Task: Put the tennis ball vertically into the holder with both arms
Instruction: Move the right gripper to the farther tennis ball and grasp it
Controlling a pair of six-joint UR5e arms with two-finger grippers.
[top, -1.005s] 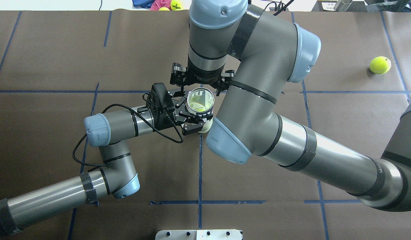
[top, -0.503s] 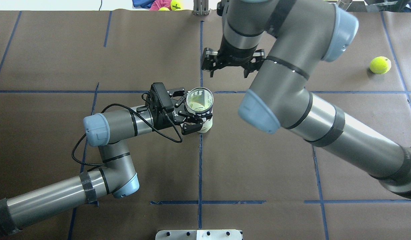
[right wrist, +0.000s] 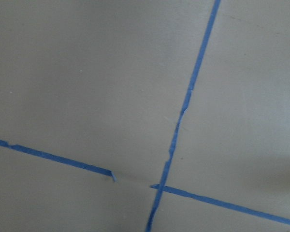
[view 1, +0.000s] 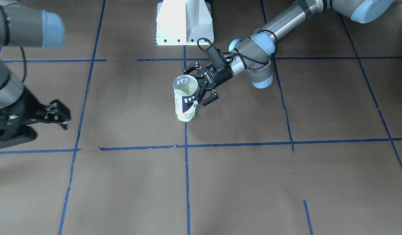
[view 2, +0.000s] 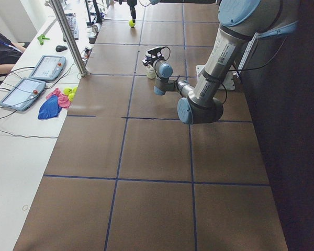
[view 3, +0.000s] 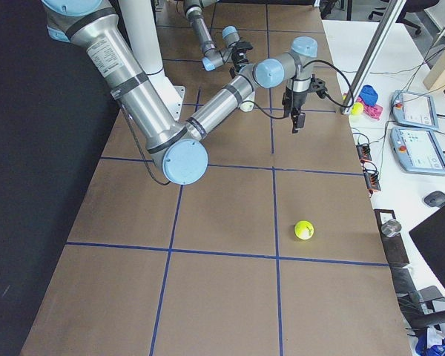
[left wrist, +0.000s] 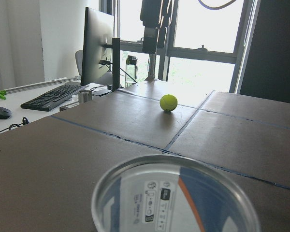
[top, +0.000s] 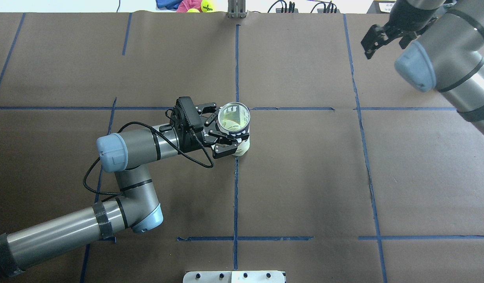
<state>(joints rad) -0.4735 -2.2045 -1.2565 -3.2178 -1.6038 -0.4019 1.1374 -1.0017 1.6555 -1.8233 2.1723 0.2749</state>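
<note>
The holder point(top: 242, 144) is held upright above the table's middle with its open top up; it also shows in the front view point(view 1: 185, 106) and its rim in the left wrist view point(left wrist: 135, 170). A yellow-green tennis ball point(top: 233, 125) shows low inside it. My left gripper point(top: 225, 129) is shut on the holder's side, as the front view point(view 1: 201, 89) also shows. My right gripper point(top: 385, 37) is open and empty, high at the far right, well away from the holder. Another tennis ball point(view 3: 304, 230) lies on the table at the right, also seen in the left wrist view point(left wrist: 168, 102).
The white pedestal base point(view 1: 184, 23) stands at the robot's side. A metal post point(top: 236, 10) and coloured cloths with more balls point(top: 191, 4) sit at the far edge. Blue tape lines cross the brown table. A desk with tablets point(view 2: 36, 78) runs along the far side.
My right arm has swung from just above the holder to the far right, gripper empty. My left gripper and the holder have stayed still.
</note>
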